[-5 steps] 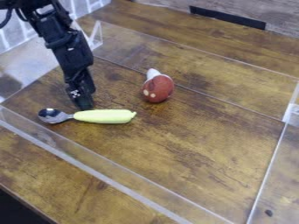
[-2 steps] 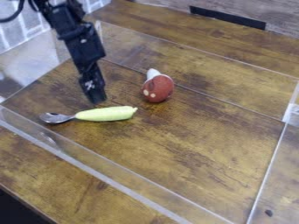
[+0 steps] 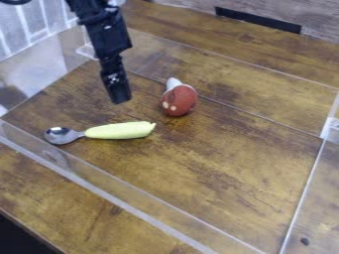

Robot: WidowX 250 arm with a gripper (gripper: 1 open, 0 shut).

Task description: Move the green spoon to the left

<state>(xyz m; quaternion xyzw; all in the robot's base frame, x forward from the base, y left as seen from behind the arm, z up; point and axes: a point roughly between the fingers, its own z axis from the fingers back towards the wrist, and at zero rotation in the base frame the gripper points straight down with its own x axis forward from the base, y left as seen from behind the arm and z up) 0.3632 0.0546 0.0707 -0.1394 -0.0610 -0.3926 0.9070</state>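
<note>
From my end the gripper hung empty with jaws apart, and the green spoon lay flat on the wooden table just below it, not touching, bowl pointing left.

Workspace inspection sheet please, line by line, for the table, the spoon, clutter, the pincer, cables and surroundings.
Surface: wooden table, dark planks, fenced by low clear walls.
Job's things: green spoon lying flat near the left front, metal bowl to the left, handle to the right.
Clutter: reddish-brown rounded object, apart from the spoon.
Grippers: pincer open, pointing down, above the table behind the spoon, holding nothing.
Cables: a bit of black cable at the top left corner, by the arm.
Surroundings: clear wall along the front edge; dark slot at the far top edge; rest out of frame.
</note>
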